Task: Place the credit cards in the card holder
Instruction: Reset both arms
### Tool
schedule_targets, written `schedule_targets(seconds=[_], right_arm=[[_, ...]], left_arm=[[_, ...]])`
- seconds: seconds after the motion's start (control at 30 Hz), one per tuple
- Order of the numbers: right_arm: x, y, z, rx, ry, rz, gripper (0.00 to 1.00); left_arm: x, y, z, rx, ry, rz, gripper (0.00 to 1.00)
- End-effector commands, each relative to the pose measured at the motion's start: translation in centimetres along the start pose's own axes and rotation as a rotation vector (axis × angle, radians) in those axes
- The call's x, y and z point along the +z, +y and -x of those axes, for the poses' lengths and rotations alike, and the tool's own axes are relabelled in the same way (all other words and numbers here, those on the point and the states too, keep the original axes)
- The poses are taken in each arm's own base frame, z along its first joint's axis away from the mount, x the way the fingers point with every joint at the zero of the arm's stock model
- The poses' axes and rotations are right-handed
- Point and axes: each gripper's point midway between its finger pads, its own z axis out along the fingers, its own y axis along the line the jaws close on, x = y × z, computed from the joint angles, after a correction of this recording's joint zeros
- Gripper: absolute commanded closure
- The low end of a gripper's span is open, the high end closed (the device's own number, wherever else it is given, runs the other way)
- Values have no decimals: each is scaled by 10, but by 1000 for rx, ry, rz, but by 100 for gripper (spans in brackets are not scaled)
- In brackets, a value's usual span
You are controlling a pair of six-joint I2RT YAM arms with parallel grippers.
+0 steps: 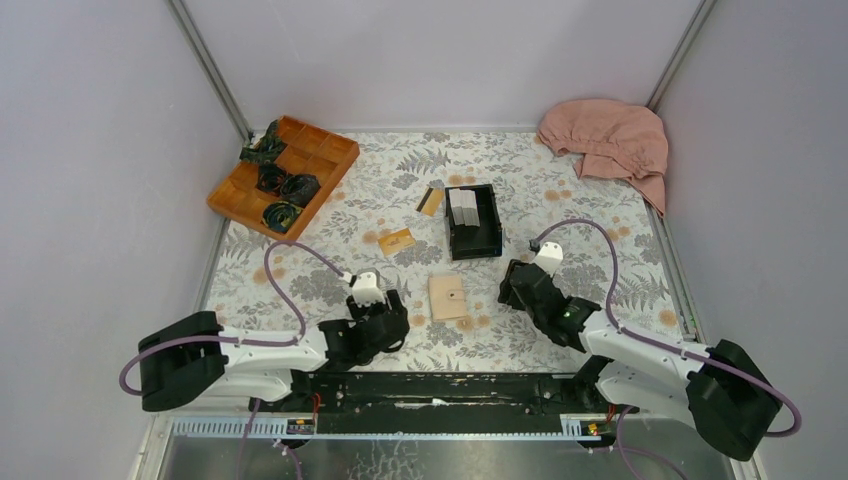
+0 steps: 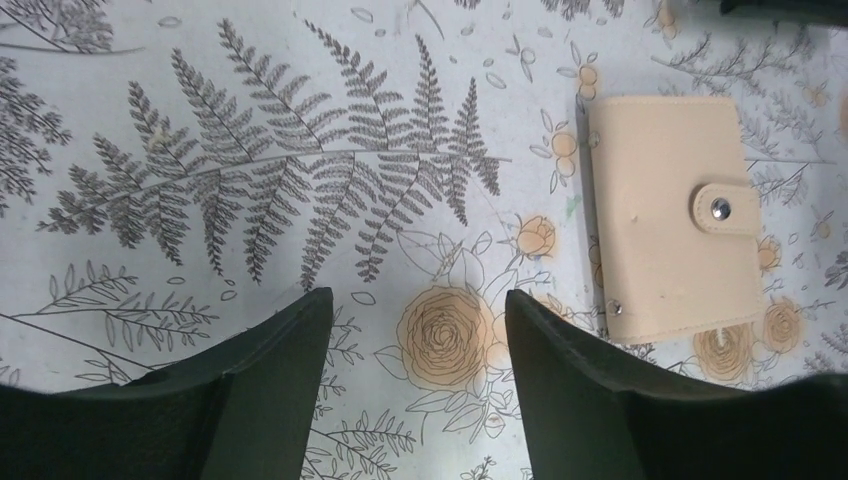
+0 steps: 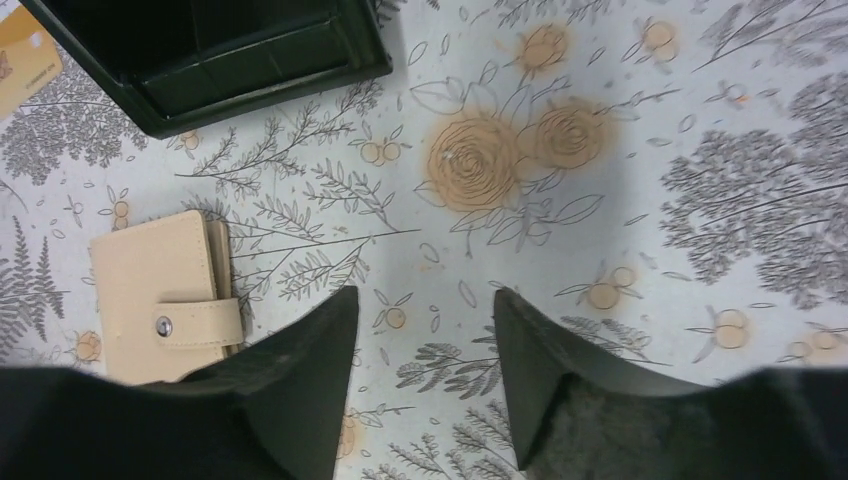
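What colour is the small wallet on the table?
The wallet is pale beige, with a silver snap; the left wrist view shows it best.

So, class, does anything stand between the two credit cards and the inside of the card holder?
Yes: the card holder lies folded shut with its snap tab fastened. Otherwise only bare floral tablecloth separates it from the nearer credit card.

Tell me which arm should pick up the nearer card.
Left. The card lies just ahead of the open left claw, left of the wallet. The right claw sits on the wallet's other side, so it would probably have to reach across it.
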Motion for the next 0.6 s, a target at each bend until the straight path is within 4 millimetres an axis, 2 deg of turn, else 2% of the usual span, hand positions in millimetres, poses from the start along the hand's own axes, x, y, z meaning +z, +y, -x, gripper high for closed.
schedule_targets(seconds=[0.0, 0.1, 0.17, 0.3, 0.4, 0.5, 0.57], right_arm=[[-6, -20, 17, -25, -76, -105, 34], [-8, -29, 23, -29, -91, -180, 23], [-9, -37, 28, -16, -108, -236, 19], [-12, -44, 32, -12, -117, -298, 17], [-14, -46, 36, -16, -120, -313, 16], [-17, -43, 41, -10, -146, -279, 20], [-21, -42, 47, -2, -180, -250, 18]], left_arm=[[-3, 7, 24, 39, -101, 34, 24], [-7, 7, 35, 39, -140, 41, 17], [-9, 9, 42, 36, -167, 50, 14], [-16, 13, 57, 16, -230, 58, 11], [-21, 15, 69, -3, -283, 56, 1], [-26, 13, 80, -6, -319, 50, 0], [-28, 13, 84, -1, -330, 52, 0]])
